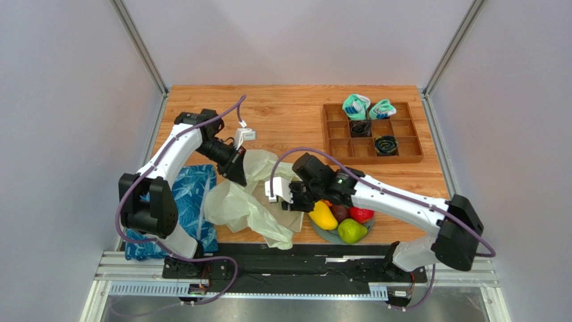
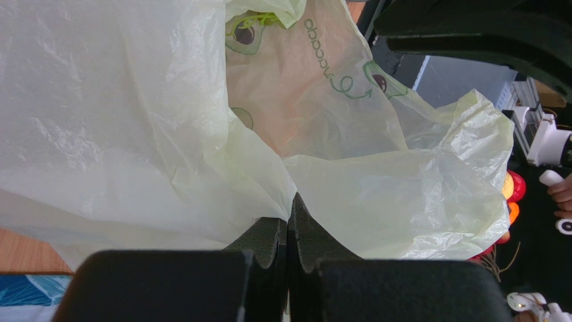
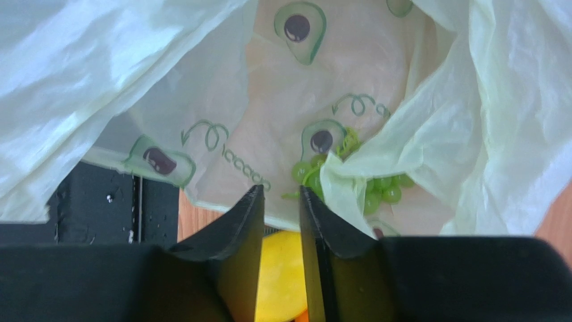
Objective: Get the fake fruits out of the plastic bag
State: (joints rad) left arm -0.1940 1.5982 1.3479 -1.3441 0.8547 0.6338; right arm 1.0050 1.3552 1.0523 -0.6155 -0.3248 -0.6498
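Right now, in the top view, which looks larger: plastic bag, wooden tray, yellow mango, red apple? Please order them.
1-2. plastic bag and wooden tray, about alike
3. yellow mango
4. red apple, partly hidden

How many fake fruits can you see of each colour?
Yellow: 1, the mango
Red: 1, the apple
Dark brown-purple: 1, the dark fruit
Green: 2, a round fruit outside the plastic bag and the grape bunch inside it
Orange: 1, the orange fruit, only a sliver showing
Total: 6

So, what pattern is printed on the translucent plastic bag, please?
The plastic bag bears green avocados; right wrist view.
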